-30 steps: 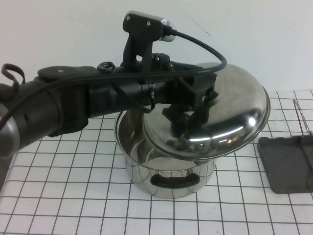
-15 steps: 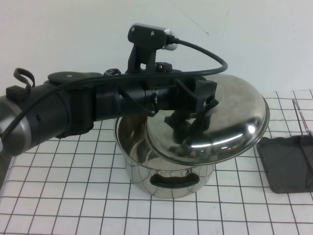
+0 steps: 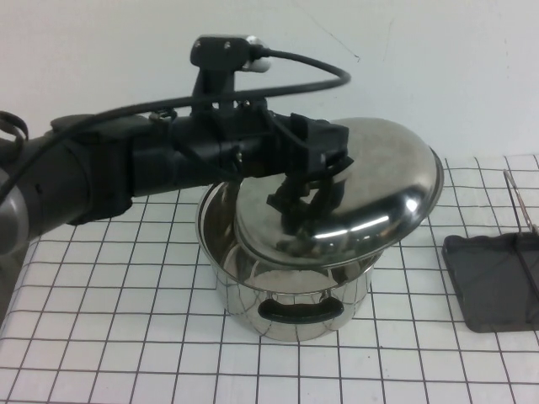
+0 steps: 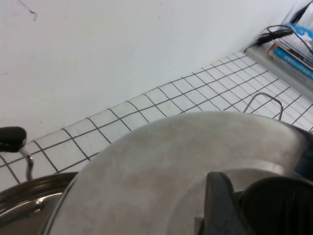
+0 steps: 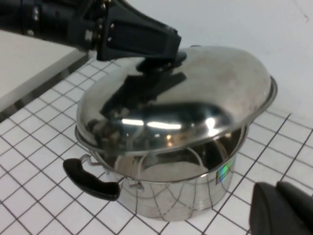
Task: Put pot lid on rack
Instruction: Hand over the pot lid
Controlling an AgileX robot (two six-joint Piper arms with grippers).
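Observation:
The pot lid (image 3: 375,189) is a shiny steel dome, held tilted above the open pot (image 3: 290,299). My left gripper (image 3: 305,204) is shut on the lid's black knob (image 4: 279,205); one finger (image 4: 220,205) shows beside the knob. The lid (image 5: 195,103) and the left gripper (image 5: 156,58) also show in the right wrist view, over the pot (image 5: 181,191). The rack (image 3: 493,282), a dark grey tray with thin wire bars, lies at the table's right edge, apart from the lid. My right gripper (image 5: 277,188) is shut and empty, away from the pot.
The steel pot has black handles (image 5: 93,180) and stands mid-table on the white gridded cloth (image 3: 126,337). A white wall stands close behind. A wire loop (image 4: 264,100) shows beyond the lid. Cables and boxes (image 4: 293,39) lie at the far end.
My left arm has pulled back to the left with the lid. The lid has shifted left over the pot and tilts more steeply. Pot and rack have not moved.

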